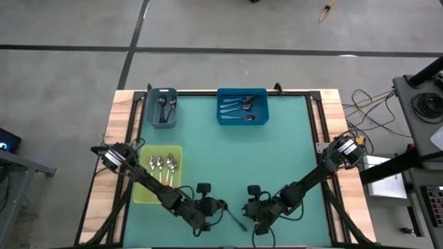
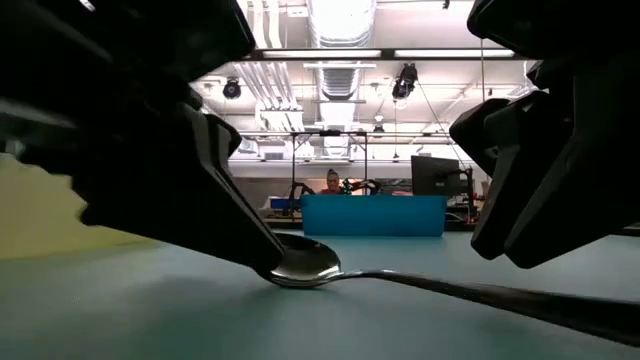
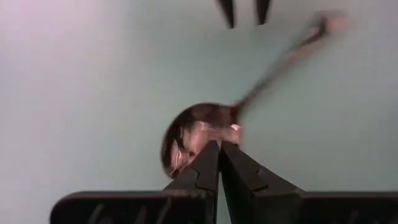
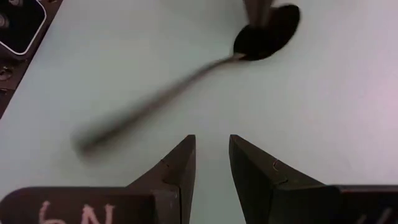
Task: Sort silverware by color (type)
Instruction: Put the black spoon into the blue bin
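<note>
Dark metal spoon (image 3: 199, 134) held over mat near front edge, between grippers. Left gripper (image 3: 219, 149) clenched, tips pressed on spoon bowl, spoon held. Right gripper (image 4: 211, 152) parted, empty, near handle. Step judged: repositioning for pickup. Next: handle to be grasped, carried to grey bin (image 1: 161, 107).

All-dark metal spoon (image 4: 205, 68) over green mat, bowl held in left hand (image 3: 219, 149).

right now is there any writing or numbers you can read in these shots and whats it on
"6N" or similar: white handwritten marks on the right gripper body, cut off by the picture's edge, uncertain.
No readable text on the spoon, the bins, or the room behind.
</note>
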Robot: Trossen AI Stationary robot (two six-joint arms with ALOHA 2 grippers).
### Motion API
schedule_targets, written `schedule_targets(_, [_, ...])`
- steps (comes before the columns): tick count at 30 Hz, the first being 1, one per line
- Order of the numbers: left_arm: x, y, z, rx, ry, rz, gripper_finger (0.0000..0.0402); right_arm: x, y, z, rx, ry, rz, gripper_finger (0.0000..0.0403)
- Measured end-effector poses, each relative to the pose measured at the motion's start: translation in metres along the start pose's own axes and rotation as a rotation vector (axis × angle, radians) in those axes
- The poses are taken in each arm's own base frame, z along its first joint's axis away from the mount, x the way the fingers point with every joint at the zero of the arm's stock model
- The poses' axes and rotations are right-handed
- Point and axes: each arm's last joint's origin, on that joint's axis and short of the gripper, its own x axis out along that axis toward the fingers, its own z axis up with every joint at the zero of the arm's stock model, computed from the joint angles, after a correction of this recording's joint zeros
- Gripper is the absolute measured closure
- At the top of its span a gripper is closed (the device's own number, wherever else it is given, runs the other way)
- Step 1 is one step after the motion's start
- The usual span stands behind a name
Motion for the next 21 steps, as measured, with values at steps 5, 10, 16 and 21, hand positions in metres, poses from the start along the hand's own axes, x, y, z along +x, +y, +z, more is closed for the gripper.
schedule_targets(5, [0.004,0.010,0.002,0.001,-0.031,0.129,0.0401,0.000,-0.001,0.000,0.000,-0.008,-0.022,0.0314])
schedule_targets(10, [0.007,0.019,0.008,0.011,-0.057,0.209,0.0401,0.000,-0.001,0.000,0.000,-0.013,-0.032,0.0314])
schedule_targets(16, [0.007,0.021,0.021,0.026,-0.074,0.239,0.0401,0.000,-0.001,0.000,0.004,-0.018,-0.047,0.0314])
schedule_targets(21, [-0.008,0.008,0.043,-0.063,0.009,0.177,0.0401,0.000,-0.002,0.000,0.010,-0.010,-0.050,0.0314])
